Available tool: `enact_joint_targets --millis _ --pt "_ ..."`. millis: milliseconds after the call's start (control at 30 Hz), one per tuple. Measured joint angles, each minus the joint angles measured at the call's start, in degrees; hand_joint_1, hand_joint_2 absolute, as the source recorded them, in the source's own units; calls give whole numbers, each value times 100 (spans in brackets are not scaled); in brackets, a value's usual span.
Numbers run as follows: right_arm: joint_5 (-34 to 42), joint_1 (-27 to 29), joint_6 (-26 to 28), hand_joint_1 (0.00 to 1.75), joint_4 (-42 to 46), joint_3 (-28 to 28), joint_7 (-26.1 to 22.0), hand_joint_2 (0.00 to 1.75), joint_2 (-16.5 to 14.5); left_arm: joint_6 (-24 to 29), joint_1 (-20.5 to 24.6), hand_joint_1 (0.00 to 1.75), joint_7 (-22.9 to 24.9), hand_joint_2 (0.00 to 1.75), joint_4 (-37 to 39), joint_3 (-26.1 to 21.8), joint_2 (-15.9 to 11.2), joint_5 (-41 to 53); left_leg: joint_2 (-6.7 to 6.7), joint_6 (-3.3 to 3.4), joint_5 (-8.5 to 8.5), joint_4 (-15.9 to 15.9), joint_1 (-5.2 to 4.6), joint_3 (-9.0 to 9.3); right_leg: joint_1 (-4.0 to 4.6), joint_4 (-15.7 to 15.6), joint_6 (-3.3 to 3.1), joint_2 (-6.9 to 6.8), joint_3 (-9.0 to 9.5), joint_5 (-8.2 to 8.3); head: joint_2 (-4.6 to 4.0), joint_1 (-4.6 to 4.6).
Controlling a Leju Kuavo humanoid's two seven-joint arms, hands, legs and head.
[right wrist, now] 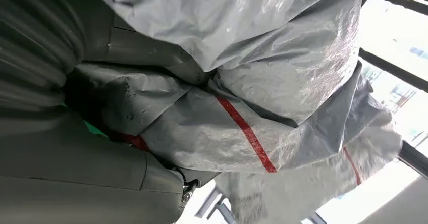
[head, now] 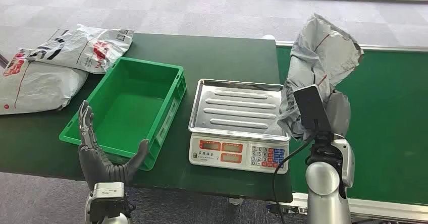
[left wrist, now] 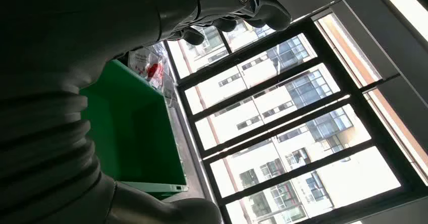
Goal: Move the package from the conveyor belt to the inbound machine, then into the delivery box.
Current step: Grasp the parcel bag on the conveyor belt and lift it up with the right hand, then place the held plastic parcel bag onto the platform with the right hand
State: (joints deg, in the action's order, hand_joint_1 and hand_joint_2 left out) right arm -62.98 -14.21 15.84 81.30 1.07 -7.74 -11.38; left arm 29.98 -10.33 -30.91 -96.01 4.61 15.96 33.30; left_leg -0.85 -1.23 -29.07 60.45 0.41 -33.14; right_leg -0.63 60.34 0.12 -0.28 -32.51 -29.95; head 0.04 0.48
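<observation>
grey red-striped package (head: 323, 52), green crate (head: 128, 108)

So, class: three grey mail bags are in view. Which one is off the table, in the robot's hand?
The crumpled grey bag with a red stripe, gripped by the right hand beside the scale. The other two bags lie on the table left of the green crate.

Two filled grey mail bags (head: 55, 67) are seen lying on the dark green table (head: 222, 57), at its far left. Grey carpet (head: 202, 12) is spread beyond the table.
</observation>
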Motion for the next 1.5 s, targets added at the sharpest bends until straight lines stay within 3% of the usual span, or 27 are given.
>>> enact_joint_targets --millis 333,733,767,867,900,1033,1167,1500 --pt "62 -381 -65 175 -872 801 2 175 65 153 0 0 -13 175 106 2 -38 -57 30 -2 -7 -5 -1 -4 -1 -2 -1 29 -13 0 0 0" --pt "165 -592 -85 175 -1345 1101 -114 175 84 229 -39 0 -19 175 110 2 -87 -111 30 -2 -7 -4 -1 -4 -1 -2 -2 30 -14 1 0 0" --pt "190 -599 -99 147 -1365 1123 -140 175 87 241 -40 0 -23 175 111 2 -91 -126 31 -2 -7 -4 -1 -3 -1 -2 -2 30 -14 1 0 0" --pt "232 -611 -117 16 -1415 1185 -185 175 91 260 -42 0 -41 175 119 2 -99 -153 30 -2 -7 -4 -1 -3 -1 -2 -2 29 -14 1 0 0" --pt "236 -612 -96 0 -1430 1199 -199 175 91 267 -43 0 -44 175 121 2 -102 -155 30 -2 -7 -4 -1 -3 -1 -2 -2 29 -14 1 0 0" --pt "237 -617 -11 0 -1473 1237 -228 175 91 293 -47 0 -46 175 124 2 -107 -159 30 -2 -6 -4 -1 -3 -1 -2 -2 30 -13 1 0 0" --pt "243 -626 -14 0 -1508 1277 -229 0 93 296 -55 0 -45 175 124 2 -116 -161 30 -2 -6 -4 -1 -3 -1 -2 -2 30 -13 2 0 0" --pt "398 -632 -158 0 -1523 1304 -238 0 114 297 -78 0 -42 175 124 4 -121 -159 30 -2 -6 -4 -1 -3 -1 -2 -2 30 -13 2 0 0"
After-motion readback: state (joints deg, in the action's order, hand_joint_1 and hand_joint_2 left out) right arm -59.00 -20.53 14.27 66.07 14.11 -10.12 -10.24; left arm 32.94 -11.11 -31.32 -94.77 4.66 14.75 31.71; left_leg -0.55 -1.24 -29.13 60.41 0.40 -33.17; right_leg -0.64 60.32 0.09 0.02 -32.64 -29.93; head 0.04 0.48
